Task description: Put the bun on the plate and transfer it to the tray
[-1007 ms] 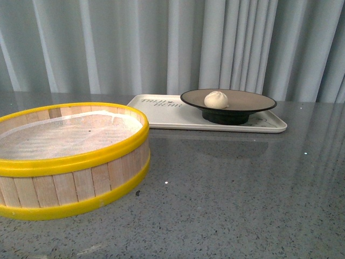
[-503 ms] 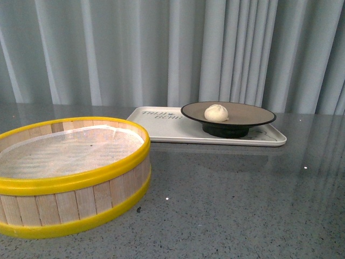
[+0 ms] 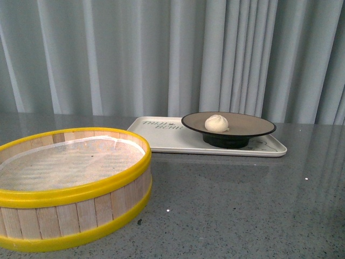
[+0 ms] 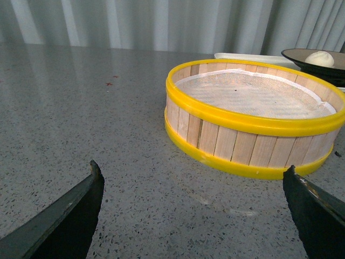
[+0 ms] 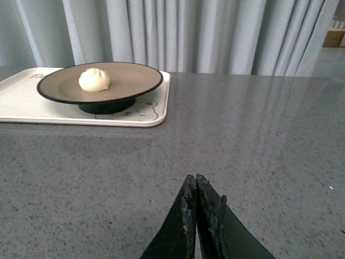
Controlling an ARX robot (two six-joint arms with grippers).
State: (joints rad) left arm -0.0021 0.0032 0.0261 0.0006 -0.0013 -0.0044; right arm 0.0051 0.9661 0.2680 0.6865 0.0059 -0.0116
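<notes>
Grey speckled table (image 3: 242,216) under steamer basket (image 3: 73,186) and tray (image 3: 167,141)

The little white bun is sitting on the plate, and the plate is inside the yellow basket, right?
Not quite. The bun does sit on the plate, but the plate stands on the white tray, not in the yellow basket. The front view shows the basket holds only its white liner, and the tray lies behind it on the table.
</notes>
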